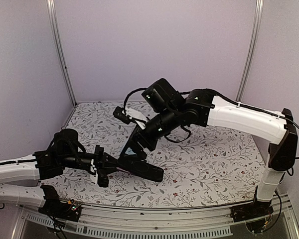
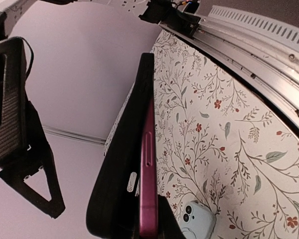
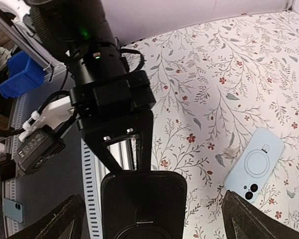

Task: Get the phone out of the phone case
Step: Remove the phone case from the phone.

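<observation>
While the left pincer [image 1: 105,169] clamps the magenta phone steady near the desk's [image 1: 214,164] front edge, black case still on it, the right pincer [image 1: 133,149] hangs wide open over it, likely poised to pry.

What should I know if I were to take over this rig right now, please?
Left tool: shut on the magenta phone, holding it on edge.
Right tool: open, a finger on either side of the black case, gripping nothing.
Magenta slab phone: not yet out, its long edge showing along the case.
Light blue phone case: lies flat on the floral table, apart from both tools.
Done: phone held. Left: probably close the right tool and work the phone free.
</observation>
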{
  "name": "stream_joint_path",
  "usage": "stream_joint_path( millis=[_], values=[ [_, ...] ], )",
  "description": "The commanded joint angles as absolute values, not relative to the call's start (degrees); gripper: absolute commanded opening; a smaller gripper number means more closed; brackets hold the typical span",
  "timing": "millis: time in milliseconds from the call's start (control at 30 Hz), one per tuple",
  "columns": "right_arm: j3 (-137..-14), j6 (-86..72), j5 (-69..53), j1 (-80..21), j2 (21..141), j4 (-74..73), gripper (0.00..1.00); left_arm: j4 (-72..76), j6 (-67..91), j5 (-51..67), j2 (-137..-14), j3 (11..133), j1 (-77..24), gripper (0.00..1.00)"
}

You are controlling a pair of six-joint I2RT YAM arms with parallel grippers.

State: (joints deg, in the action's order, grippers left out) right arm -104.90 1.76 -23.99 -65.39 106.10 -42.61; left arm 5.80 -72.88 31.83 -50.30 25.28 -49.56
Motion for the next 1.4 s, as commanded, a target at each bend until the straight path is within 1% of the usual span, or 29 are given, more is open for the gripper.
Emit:
stream_joint_path(
  millis=[0,200,400,833,1100,1367],
  values=[
    [-102.17,0.27,-14.09,-66.99,103.79,-39.12,0.99,13.12,-67.83,32.07,-50.32,25.08,-48.66,0.00],
    [-101.34,0.26,-3.69,-71.39,103.40,-36.61,0.99,12.34,-61.82,32.00,-51.68,26.81,-47.07,0.00],
    [-100.55,-2.99,3.81,-72.38,102.33,-33.91,0.99,11.09,-59.64,31.92,-52.87,28.09,-46.11,0.00],
    [-99.45,-1.68,7.16,-72.45,104.10,-35.68,0.99,10.09,-57.23,34.02,-53.00,29.28,-44.23,0.00],
    [-99.72,-0.94,12.44,-72.43,105.91,-35.96,0.99,9.62,-57.48,34.81,-52.74,29.43,-44.21,0.00],
    [-101.21,-0.48,9.60,-72.49,107.61,-35.71,0.99,9.04,-57.31,34.54,-53.35,29.70,-44.18,0.00]
  ],
)
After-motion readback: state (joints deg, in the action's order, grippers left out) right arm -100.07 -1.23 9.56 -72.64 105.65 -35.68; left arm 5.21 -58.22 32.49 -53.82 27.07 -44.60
